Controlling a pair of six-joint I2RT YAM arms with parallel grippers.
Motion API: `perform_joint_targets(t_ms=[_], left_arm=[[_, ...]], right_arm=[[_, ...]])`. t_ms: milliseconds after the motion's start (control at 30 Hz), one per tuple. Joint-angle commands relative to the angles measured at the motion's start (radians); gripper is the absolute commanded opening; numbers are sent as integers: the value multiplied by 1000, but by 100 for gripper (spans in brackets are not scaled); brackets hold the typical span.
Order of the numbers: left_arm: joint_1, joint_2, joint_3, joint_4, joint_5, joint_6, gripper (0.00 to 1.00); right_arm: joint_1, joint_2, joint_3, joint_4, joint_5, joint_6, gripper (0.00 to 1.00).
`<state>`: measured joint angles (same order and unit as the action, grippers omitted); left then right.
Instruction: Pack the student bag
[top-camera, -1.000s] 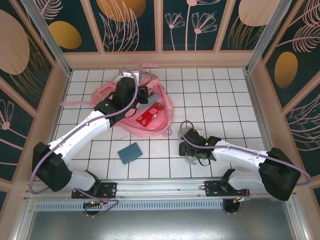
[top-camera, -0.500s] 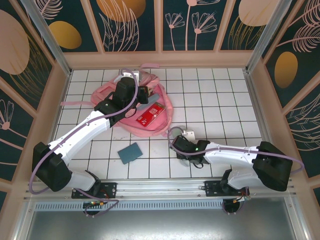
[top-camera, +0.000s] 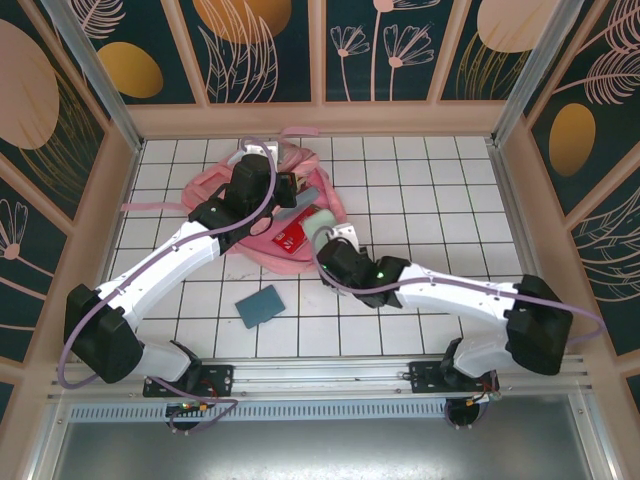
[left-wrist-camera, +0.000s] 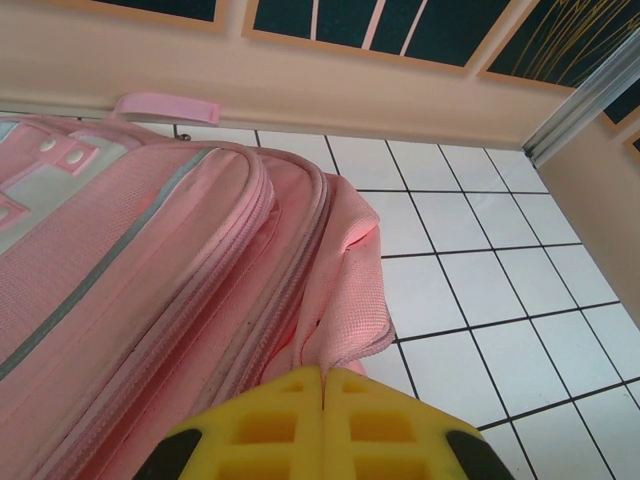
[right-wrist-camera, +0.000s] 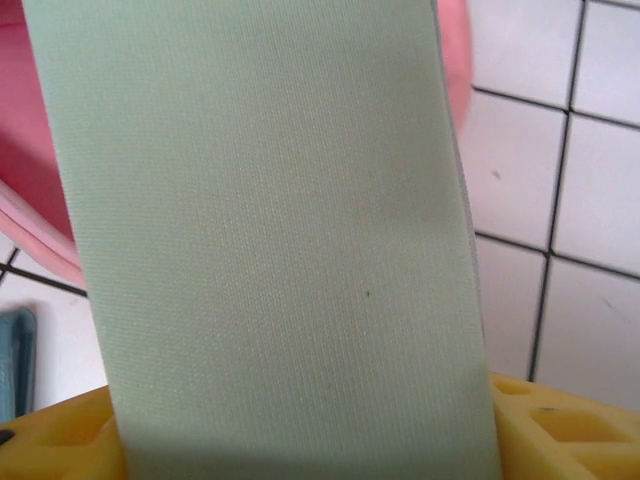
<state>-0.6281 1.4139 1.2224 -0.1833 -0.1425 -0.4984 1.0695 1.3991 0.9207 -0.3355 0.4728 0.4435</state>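
**Pink fabric bag at loading: hazards and materials**

Item: student bag (top-camera: 212, 186), soft woven pink cloth with grey piping and ribbed zip tracks, slumped flat at eleven o'clock on the white tiled table (top-camera: 440, 200).

Left gripper (left-wrist-camera: 322, 374), yellow moulded fingers, was closed on the bag's limp mouth flap and held it up.

Right gripper (right-wrist-camera: 300, 440) was clamped on a green flat piece (right-wrist-camera: 270, 220), fine-weave and straight-edged, poised at the bag's four o'clock rim.

Inside lay a red packet (top-camera: 291, 238). A blue booklet (top-camera: 260, 305) waited at six o'clock of the bag.

Risks, as judged: the floppy flap could slip free and close the mouth. The stiff piece could catch the rim and push the bag along the smooth tiles, or jam against the packet.
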Motion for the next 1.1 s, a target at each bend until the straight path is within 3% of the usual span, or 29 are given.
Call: perform_joint_targets(t_ms=[0,200,467,900,1067], left_arm=[[12,-45,21,70,-31,14,0],[23,-56,27,68,-36,12,0],[47,-73,21,84,-25,3,0],[67,-54,25,88,7,-5,0],[69,-54,20,89,6,-5,0]], right_arm=[[-32,72,58,121,-45,-156,62],[-86,201,144,257,-183,-297,59],[-136,357,270,339,-240,-443,58],[-112,560,442,324,-356,-464,59],[-106,571,454,309,-339,-448,87]])
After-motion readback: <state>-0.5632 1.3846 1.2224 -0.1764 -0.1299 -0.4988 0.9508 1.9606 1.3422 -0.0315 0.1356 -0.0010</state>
